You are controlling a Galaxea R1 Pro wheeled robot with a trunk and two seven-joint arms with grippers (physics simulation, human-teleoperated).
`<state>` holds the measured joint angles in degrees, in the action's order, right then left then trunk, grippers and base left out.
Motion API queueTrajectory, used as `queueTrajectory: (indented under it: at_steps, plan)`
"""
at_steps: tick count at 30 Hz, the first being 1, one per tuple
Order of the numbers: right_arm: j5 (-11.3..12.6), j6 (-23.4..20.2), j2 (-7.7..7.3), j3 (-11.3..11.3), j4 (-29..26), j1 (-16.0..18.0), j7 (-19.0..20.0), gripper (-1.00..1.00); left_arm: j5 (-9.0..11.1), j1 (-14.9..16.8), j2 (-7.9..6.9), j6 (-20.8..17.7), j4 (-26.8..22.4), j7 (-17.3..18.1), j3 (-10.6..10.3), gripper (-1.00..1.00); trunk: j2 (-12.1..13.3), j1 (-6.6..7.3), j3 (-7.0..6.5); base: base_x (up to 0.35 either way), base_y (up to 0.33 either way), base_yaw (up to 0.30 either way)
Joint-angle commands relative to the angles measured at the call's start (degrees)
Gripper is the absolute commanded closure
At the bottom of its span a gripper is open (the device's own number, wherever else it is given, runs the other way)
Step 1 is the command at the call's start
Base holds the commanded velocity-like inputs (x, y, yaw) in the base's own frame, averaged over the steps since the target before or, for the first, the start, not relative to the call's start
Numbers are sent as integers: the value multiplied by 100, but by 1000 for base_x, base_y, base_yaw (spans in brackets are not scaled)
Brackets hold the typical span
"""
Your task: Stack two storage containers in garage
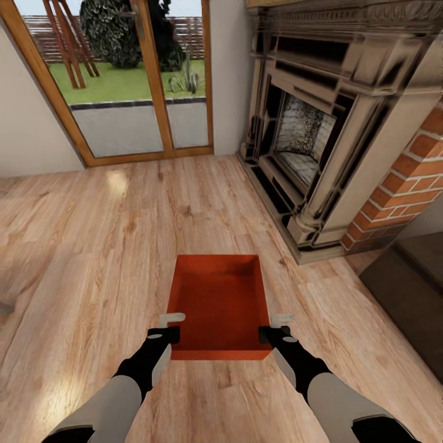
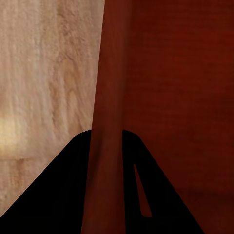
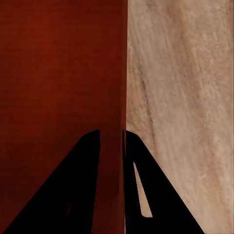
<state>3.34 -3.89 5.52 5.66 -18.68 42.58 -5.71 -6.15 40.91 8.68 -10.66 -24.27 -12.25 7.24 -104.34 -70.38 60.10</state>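
The living room's wood-plank floor (image 1: pixel 92 246) spreads across the head view, with a brick-sided fireplace (image 1: pixel 320 135) along its right edge and a glazed garden door (image 1: pixel 132 80) at the far wall.

One red-orange storage container (image 1: pixel 218 301) sits out in the open floor, well apart from the fireplace hearth, lidless and empty, its long sides running away from the robot. I cannot tell from these pictures whether its base rests on the planks or is just clear of them.

The left end effector (image 1: pixel 170 326) is at the container's left wall near the close corner, and the right end effector (image 1: pixel 274 327) is at the right wall opposite. In each wrist view the thin wall (image 2: pixel 109 97) (image 3: pixel 122 87) runs between the two dark fingers, one inside the bin and one outside, so each appears to be pinching its wall.

The bin looks light and stiff, but the walls are thin and smooth, so a rim pinch could slip or let the bin swing. Matched holds on opposite long walls, kept level, should suit carrying it.
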Motion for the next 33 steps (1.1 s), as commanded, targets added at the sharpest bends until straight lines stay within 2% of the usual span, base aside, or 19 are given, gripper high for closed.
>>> queueTrajectory:
  at_steps: [1,33]
  plan:
    - [141,-33,2,119,31,-4,0,100,-45,5,27,-27,-89,12,46,100,40,23,-15,0,0,0]
    - [141,1,2,112,31,-4,-9,100,-44,5,28,-51,-115,12,41,100,1323,726,-589,0,0,0]
